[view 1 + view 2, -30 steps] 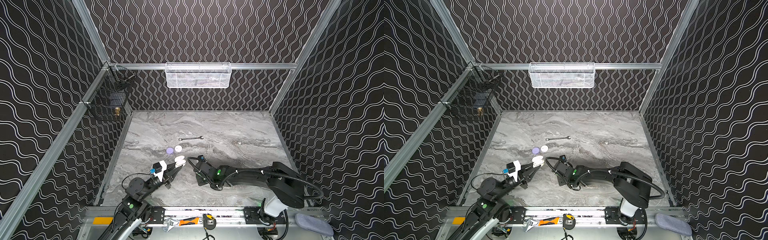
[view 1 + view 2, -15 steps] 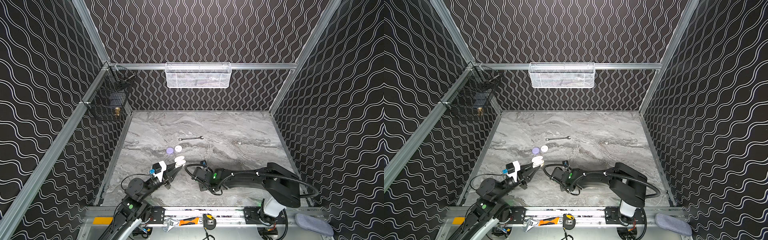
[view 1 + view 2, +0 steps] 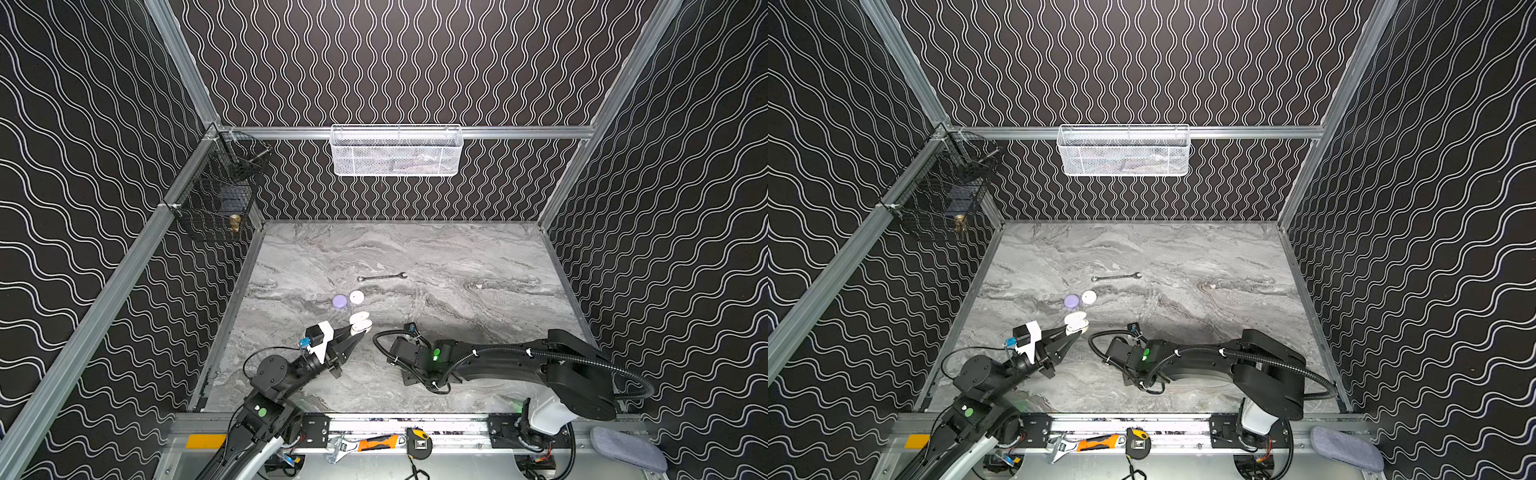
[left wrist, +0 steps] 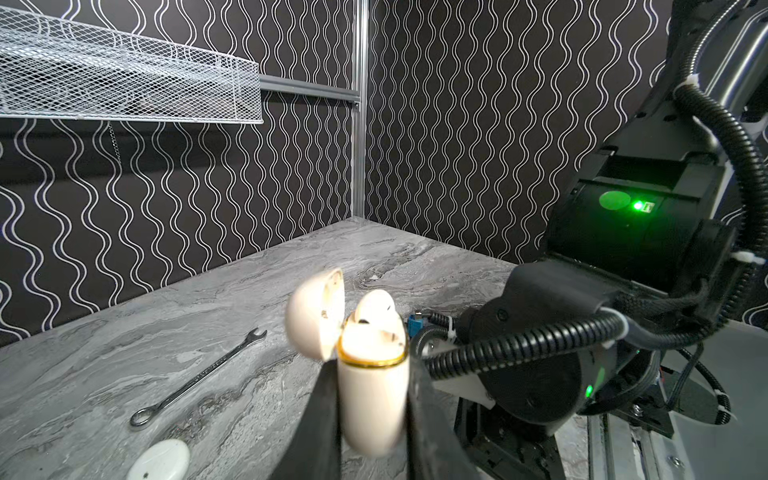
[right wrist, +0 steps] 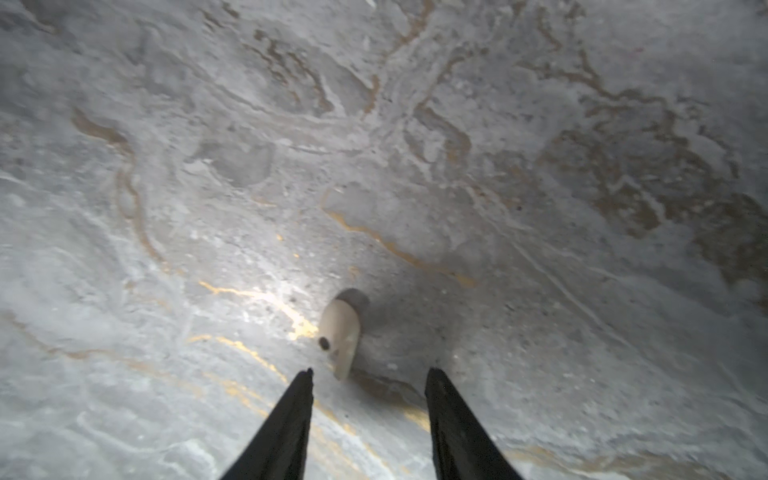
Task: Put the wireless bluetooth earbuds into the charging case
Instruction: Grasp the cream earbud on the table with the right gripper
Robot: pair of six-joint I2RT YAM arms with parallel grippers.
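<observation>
One cream plastic earbud sits in the open cream gold-rimmed charging case, lower centre-left in both top views, pinched by the left gripper; a second cream earbud lies on the grey marble table in front of the spread right gripper, not yet grasped.

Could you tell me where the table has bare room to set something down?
Bare: the strip between the wrench and the back wall, and the far right corner. Crowded: front left, where the lavender case, white case and the cream case in the left gripper cluster, beside the right gripper by an earbud.
</observation>
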